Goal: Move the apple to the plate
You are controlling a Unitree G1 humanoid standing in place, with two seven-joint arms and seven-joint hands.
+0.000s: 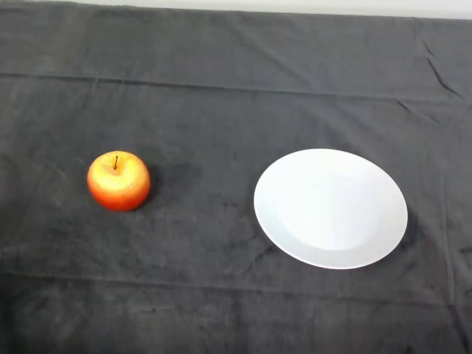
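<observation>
A red and yellow apple (118, 181) stands upright on the dark cloth at the left of the head view, its stem pointing up. A white round plate (330, 208) lies flat on the cloth to the right of the apple, with a wide gap of cloth between them. Nothing rests on the plate.
The dark cloth (221, 96) covers the whole table, with creases running across it. A pale strip of the table's far edge (295, 6) shows at the top.
</observation>
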